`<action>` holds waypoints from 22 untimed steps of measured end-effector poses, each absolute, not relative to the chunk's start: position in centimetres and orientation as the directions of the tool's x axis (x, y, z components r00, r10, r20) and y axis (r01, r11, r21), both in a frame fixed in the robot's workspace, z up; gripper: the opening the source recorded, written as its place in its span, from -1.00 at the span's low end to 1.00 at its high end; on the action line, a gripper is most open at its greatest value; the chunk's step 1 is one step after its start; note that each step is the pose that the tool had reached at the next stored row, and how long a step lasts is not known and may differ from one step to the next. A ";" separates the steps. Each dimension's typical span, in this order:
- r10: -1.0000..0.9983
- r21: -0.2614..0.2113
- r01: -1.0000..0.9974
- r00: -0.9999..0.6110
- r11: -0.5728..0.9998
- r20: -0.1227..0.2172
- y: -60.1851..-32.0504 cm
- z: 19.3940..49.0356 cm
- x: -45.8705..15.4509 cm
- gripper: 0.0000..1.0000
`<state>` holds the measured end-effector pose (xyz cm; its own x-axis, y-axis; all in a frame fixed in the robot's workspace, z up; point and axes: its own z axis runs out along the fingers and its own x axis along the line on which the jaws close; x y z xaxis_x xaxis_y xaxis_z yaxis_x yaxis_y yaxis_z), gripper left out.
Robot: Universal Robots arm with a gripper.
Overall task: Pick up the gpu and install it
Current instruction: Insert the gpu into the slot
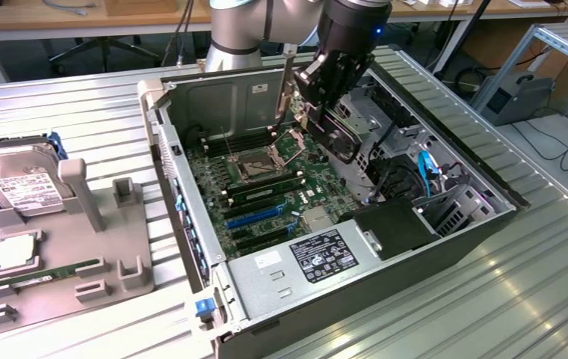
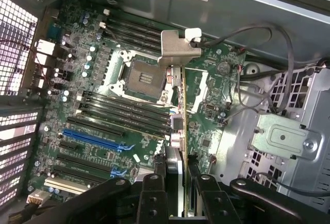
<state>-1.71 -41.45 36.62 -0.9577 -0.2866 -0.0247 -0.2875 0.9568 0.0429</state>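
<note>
The gpu (image 2: pixel 178 110), a thin dark card seen edge-on with a bent silvery bracket at one end, is clamped in the pincer (image 2: pixel 178 180) above the green circuit board (image 2: pixel 211 105) inside the open metal computer case (image 1: pixel 414 284). In the exterior view the arm (image 1: pixel 239 30) reaches down from twelve o'clock. At nine o'clock of the case, a boxy hard drive (image 1: pixel 20 183) sits in a grey plastic tray (image 1: pixel 54 277) on the ribbed tabletop (image 1: pixel 523 299).

Silver-grey arm (image 1: pixel 232 34) with black wrist (image 1: pixel 349 34), blue light (image 1: pixel 377 31) and black bolted pincer (image 2: pixel 177 168).
</note>
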 end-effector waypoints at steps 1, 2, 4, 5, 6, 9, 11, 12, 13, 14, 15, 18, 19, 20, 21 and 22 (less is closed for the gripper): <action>-0.289 0.043 -0.290 -0.957 0.956 -0.025 -41.4 36.6 -1.7 -0.47; -0.292 0.043 -0.292 -0.956 0.955 -0.025 -41.4 36.6 -1.7 -0.47; -0.297 0.043 -0.298 -0.954 0.954 -0.025 -41.4 36.6 -1.7 -0.47; -0.301 0.043 -0.302 -0.953 0.952 -0.025 -41.4 36.6 -1.7 -0.47; -0.304 0.043 -0.305 -0.952 0.951 -0.025 -41.4 36.6 -1.7 -0.47; -0.317 0.043 -0.318 -0.948 0.947 -0.025 -41.4 36.6 -1.7 -0.47; -0.323 0.043 -0.324 -0.946 0.945 -0.025 -41.4 36.6 -1.7 -0.47; -0.326 0.043 -0.326 -0.945 0.944 -0.025 -41.4 36.6 -1.7 -0.47; -0.328 0.043 -0.329 -0.944 0.943 -0.025 -41.4 36.6 -1.7 -0.47; -0.331 0.043 -0.332 -0.943 0.942 -0.025 -41.4 36.6 -1.7 -0.47; -0.334 0.043 -0.335 -0.942 0.941 -0.025 -41.4 36.6 -1.7 -0.47; -0.344 0.043 -0.344 -0.939 0.938 -0.025 -41.4 36.6 -1.7 -0.47; -0.346 0.043 -0.347 -0.938 0.937 -0.025 -41.4 36.6 -1.7 -0.47; -0.349 0.043 -0.350 -0.937 0.936 -0.025 -41.4 36.6 -1.7 -0.47; -0.352 0.043 -0.353 -0.936 0.935 -0.025 -41.4 36.6 -1.7 -0.47; -0.355 0.043 -0.356 -0.935 0.934 -0.025 -41.4 36.6 -1.7 -0.47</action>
